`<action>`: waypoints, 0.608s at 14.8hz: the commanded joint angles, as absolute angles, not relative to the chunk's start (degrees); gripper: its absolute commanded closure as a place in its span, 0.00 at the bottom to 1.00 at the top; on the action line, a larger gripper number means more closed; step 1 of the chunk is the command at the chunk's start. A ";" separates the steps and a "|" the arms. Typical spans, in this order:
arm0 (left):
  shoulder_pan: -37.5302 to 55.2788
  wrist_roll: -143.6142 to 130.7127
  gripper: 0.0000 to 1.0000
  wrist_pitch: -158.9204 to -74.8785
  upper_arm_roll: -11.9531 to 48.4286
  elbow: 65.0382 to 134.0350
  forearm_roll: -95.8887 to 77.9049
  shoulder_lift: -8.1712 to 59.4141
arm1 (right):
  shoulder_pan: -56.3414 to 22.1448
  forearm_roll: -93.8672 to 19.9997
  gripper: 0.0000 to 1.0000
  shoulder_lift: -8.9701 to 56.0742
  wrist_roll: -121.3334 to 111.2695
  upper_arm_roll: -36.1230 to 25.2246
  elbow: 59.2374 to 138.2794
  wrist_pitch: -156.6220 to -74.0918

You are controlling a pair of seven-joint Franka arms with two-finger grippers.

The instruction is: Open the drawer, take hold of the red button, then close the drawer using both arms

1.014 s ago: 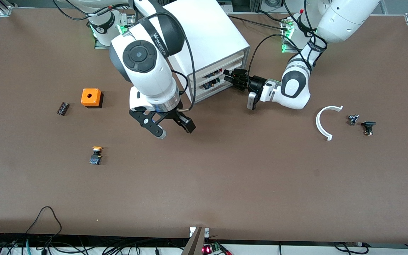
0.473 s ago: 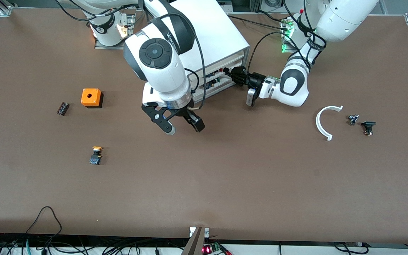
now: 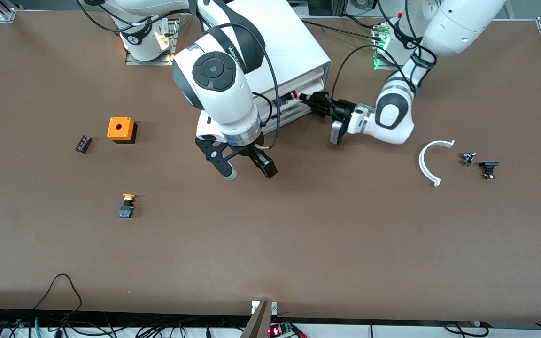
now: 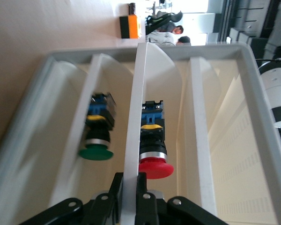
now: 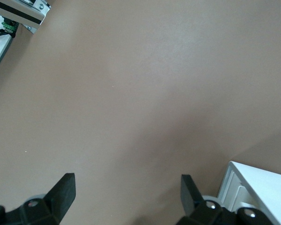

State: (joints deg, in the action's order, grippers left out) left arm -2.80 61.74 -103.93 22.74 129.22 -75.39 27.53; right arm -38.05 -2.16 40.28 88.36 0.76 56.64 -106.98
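The button point(image 4: 152, 147) lies lengthwise in the drawer point(image 4: 253, 93), red cap toward the left gripper point(image 4: 129, 197), whose jaws apparently pinch a divider.

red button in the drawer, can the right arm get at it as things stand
Probably not yet. The drawer is barely out, shut in the left gripper, so the red button sits under the cabinet. The right gripper hangs open over the table.

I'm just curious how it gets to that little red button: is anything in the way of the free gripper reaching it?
Probably yes. The button lies inside the drawer, which the left gripper grips by its front. The right gripper, jaws open, hangs over bare table in front of the cabinet, whose body may still cover the button.
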 commanded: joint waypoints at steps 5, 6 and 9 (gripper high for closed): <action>-6.33 52.21 1.00 -103.80 19.87 114.72 -63.82 33.74 | -40.77 -2.81 0.01 42.97 95.26 0.44 54.05 -109.42; -6.59 52.21 1.00 -103.80 19.78 113.48 -63.72 34.97 | -41.22 -2.81 0.01 43.41 97.10 0.61 54.05 -109.86; -6.59 52.21 1.00 -103.80 18.72 111.62 -63.63 36.21 | -44.38 -2.72 0.01 44.99 102.81 0.44 54.14 -111.36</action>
State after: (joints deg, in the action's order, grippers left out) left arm -6.64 55.13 -103.11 19.62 114.74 -66.03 33.88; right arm -42.25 -2.17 42.53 98.75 0.84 56.44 -110.82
